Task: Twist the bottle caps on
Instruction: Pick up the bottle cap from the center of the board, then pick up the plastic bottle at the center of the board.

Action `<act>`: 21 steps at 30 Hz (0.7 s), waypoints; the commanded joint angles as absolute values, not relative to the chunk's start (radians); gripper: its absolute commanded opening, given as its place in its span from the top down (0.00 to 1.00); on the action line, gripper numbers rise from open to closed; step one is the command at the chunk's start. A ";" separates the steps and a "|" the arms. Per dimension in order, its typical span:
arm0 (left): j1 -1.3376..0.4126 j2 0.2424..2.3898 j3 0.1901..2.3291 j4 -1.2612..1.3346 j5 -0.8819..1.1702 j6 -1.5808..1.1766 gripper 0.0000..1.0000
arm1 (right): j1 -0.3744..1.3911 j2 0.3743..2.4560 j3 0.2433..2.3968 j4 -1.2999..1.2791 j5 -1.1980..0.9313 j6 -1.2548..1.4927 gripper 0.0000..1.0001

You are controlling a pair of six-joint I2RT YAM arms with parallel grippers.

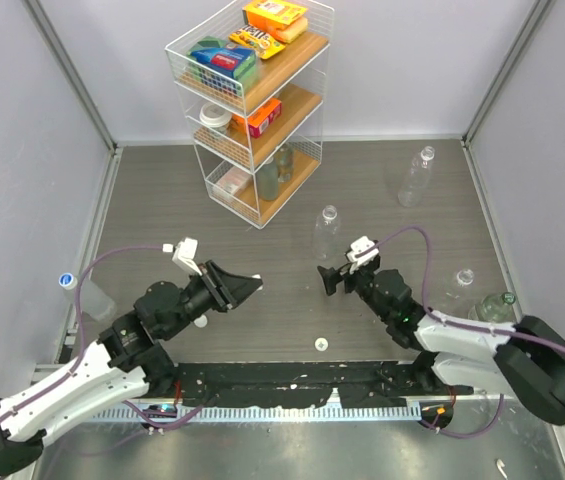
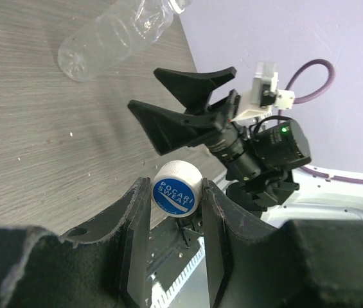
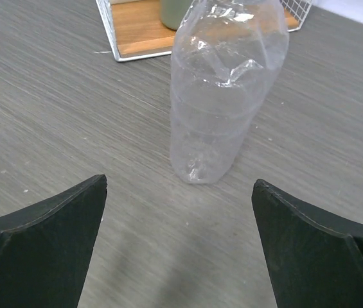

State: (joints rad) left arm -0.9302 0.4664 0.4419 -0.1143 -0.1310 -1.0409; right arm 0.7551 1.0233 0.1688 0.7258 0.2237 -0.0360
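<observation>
My left gripper is shut on a white bottle cap with a blue "POCARI SWEAT" top, pinched between the fingertips above the table. In the top view this gripper points right, toward my right gripper, which stands wide open with nothing in it. A clear bottle stands upright and uncapped just beyond the right gripper, in line with the gap between its fingers. The same bottle shows in the top view. A second small white cap lies on the table near the arm bases.
A wire shelf rack with boxes and jars stands at the back. Other clear bottles are at the back right, the right and the far left, the last with a blue cap. A green glass bottle is at the right.
</observation>
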 commanded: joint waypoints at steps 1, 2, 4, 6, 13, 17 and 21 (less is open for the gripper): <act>-0.934 0.451 0.500 -0.138 -0.158 -1.008 0.83 | 0.755 1.194 0.224 1.037 0.248 -0.184 0.00; -0.933 0.449 0.503 -0.140 -0.160 -1.008 0.83 | 0.755 1.218 0.229 1.098 0.270 -0.192 0.00; -0.934 0.446 0.502 -0.144 -0.169 -1.008 0.83 | 0.750 1.285 0.229 1.208 0.294 -0.183 0.00; -0.934 0.446 0.502 -0.135 -0.173 -1.011 0.83 | 0.749 1.369 0.239 1.296 0.295 -0.175 0.00; -0.934 0.454 0.508 -0.143 -0.173 -1.012 0.83 | 0.733 1.597 0.307 1.503 0.334 -0.158 0.00; -0.934 0.453 0.517 -0.156 -0.173 -1.009 0.84 | 0.707 1.681 0.342 1.587 0.321 -0.143 0.00; -0.934 0.449 0.528 -0.175 -0.172 -1.002 0.84 | 0.623 1.744 0.350 1.643 0.249 -0.048 0.00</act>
State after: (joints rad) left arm -0.9302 0.4538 0.4778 -0.1627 -0.1574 -1.0309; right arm 0.6846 1.7115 0.3248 1.2644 0.2829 -0.1215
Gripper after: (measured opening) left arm 0.371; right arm 0.996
